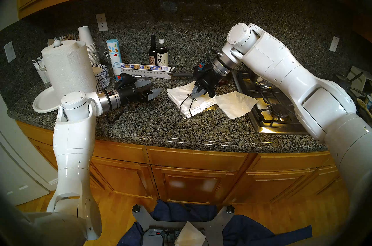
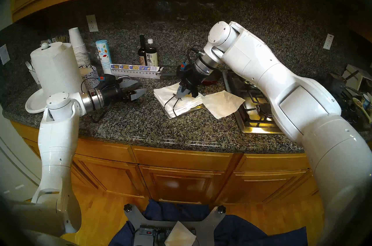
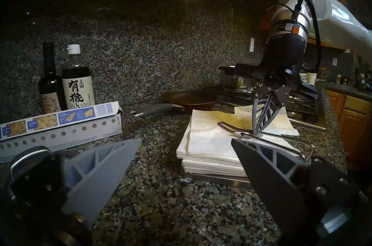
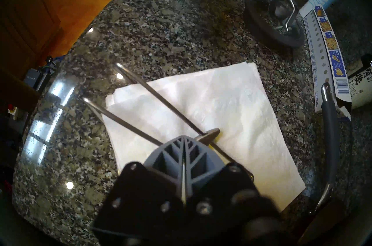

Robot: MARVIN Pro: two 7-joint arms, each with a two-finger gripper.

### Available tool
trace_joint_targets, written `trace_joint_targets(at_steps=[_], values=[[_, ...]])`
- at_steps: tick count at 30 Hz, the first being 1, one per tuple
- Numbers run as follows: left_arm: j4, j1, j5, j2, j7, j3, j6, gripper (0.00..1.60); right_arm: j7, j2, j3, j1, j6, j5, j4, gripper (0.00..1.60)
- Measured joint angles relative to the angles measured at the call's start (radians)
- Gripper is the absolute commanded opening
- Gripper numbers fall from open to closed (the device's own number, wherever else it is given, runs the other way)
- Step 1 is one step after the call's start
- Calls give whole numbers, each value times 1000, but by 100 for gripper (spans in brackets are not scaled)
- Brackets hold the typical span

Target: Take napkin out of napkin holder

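At the far left of the counter (image 1: 153, 130) stands a paper towel roll (image 1: 68, 68) over a white plate (image 1: 45, 102), with stacked paper cups (image 1: 88, 46) behind it. Just right of them the left gripper (image 1: 153, 89) hangs level above the granite, its fingers spread wide and holding nothing. Farther back lie a long foil box (image 1: 145, 71) and two dark bottles (image 1: 158, 54).

Right of the left gripper sits the napkin holder (image 1: 209, 108), a flat grey tray bearing a thick stack of napkins (image 1: 187, 98), with its wire arm (image 1: 186, 101) raised off the stack. The right gripper (image 1: 194, 94) points down onto the stack, its fingers pressed together at the arm's small pad; whether it pinches the pad I cannot tell.

The single napkin (image 1: 236, 103) lies out of the holder, just right of the stack, partly on the counter and partly over the edge of the stove (image 1: 271, 110). A frying pan (image 3: 189, 98) rests behind the stack.
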Motion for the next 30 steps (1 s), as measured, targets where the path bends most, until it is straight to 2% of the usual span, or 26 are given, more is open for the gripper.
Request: trace_joint_targets(at_steps=[30], values=[[-10,8,0,-7,0,-16,2,160,-2,-55,-3,34,-46,-56,78,0]])
